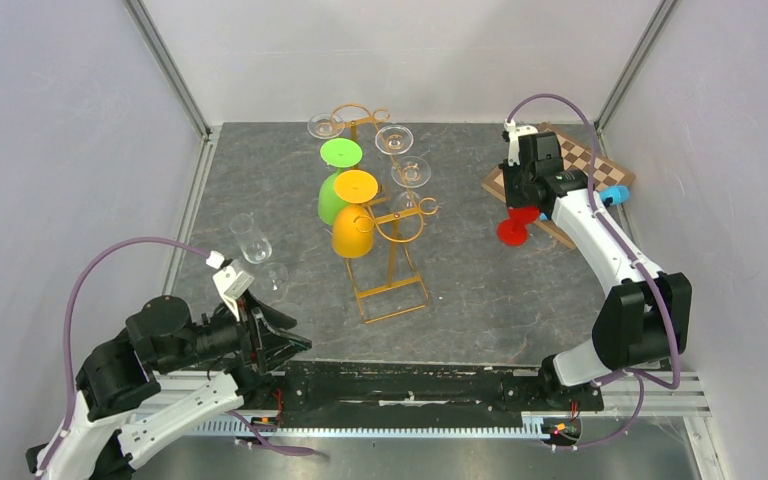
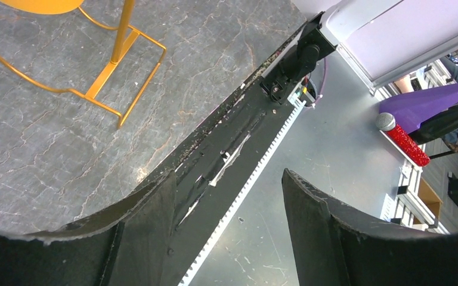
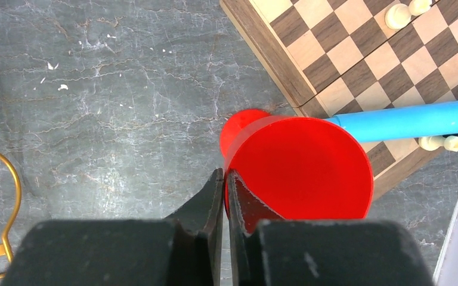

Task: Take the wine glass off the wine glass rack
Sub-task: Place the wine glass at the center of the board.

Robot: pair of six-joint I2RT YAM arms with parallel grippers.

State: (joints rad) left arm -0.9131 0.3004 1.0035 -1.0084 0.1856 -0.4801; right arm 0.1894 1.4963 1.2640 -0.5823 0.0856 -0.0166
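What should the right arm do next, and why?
Probably open the right gripper and let go: it pinches the rim of the red wine glass, whose foot seems to rest on the table beside the chessboard, clear of the wine glass rack.

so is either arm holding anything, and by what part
The right fingers pinch the red glass by its rim; the left fingers are open and empty.

1 rack (image 1: pixel 392 262), 1 red glass (image 1: pixel 513 232), 1 chessbd (image 1: pixel 585 160)

The jaws pinch the red wine glass (image 3: pixel 310 173) beside the chessboard (image 3: pixel 346 53).
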